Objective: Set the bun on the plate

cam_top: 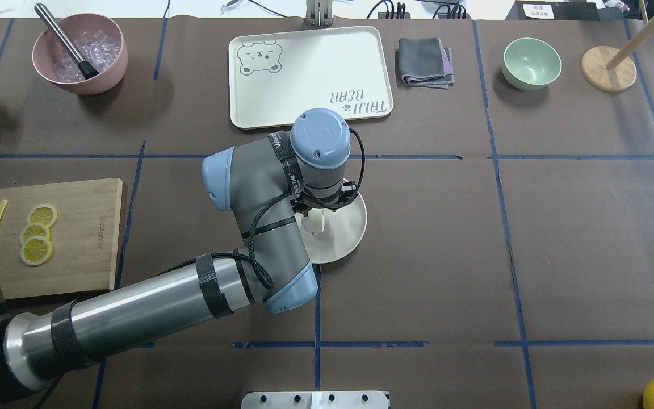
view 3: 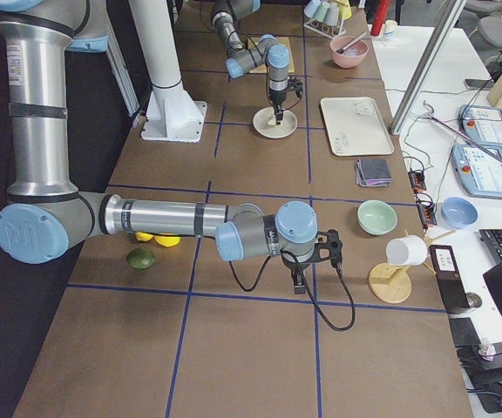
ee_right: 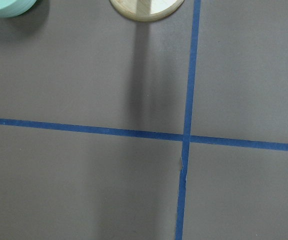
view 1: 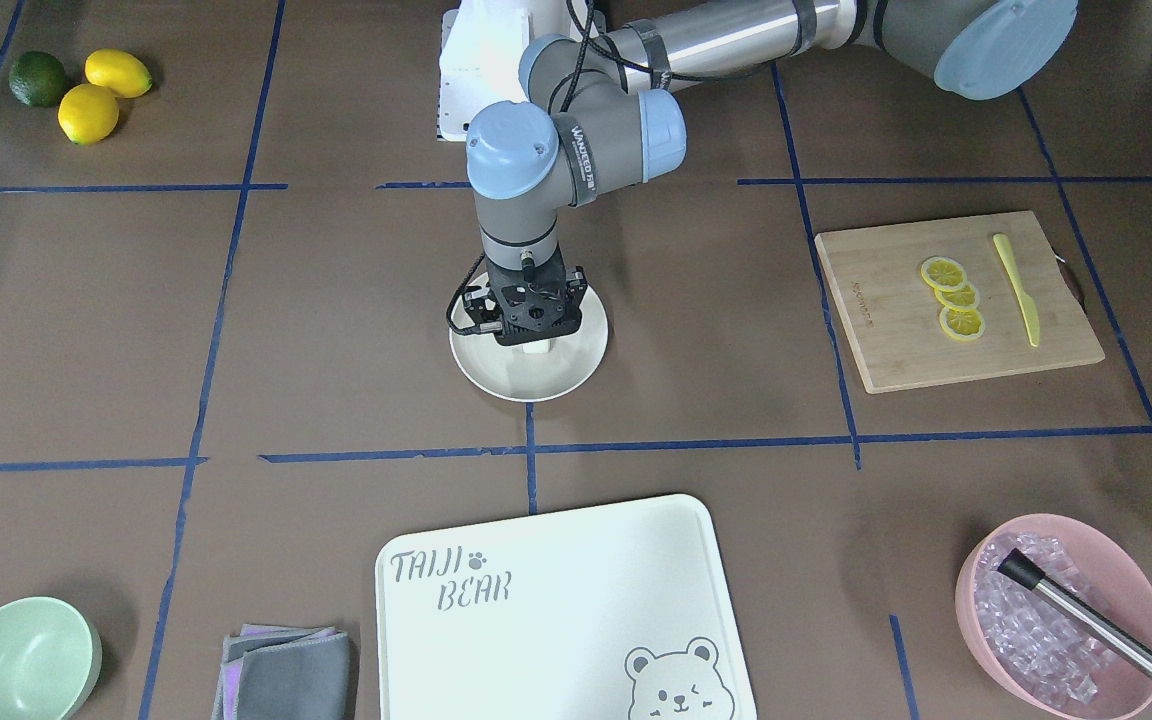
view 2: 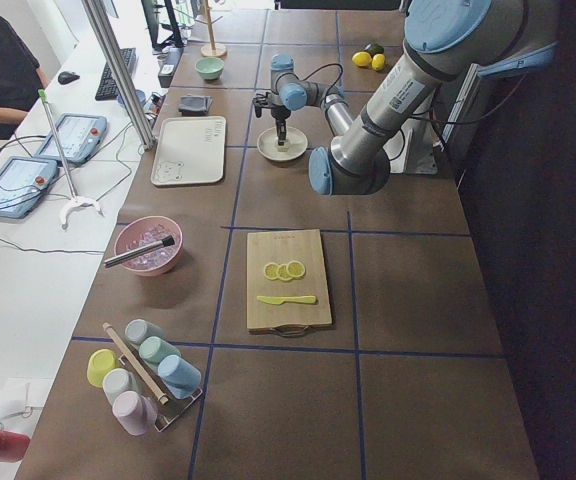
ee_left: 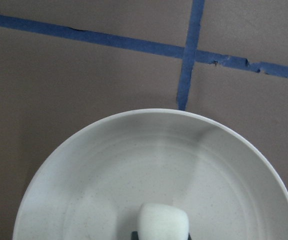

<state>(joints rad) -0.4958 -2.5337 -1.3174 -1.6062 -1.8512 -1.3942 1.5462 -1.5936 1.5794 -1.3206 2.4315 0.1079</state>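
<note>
I see my left gripper (view 1: pixel 533 336) releasing the bun (ee_left: pixel 163 222) over the plate (view 1: pixel 506 376), mid-table (view 1: pixel 336 320); right gripper (view 3: pixel 296 283) hovers toward the right end; spread or pressed, I can't tell.

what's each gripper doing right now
left gripper: letting go of the bun, over the plate.
right gripper: cannot tell, it shows only in the side view.

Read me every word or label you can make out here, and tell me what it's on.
"TAIJI BEAR": on the white bear-printed board, next to a paw print.
Strap around the left arm's wrist: white lettering, too blurred to read for sure.
Wooden cutting board: a small brand mark, too small to read.
White card beyond the table's far edge: print too small to read.
</note>
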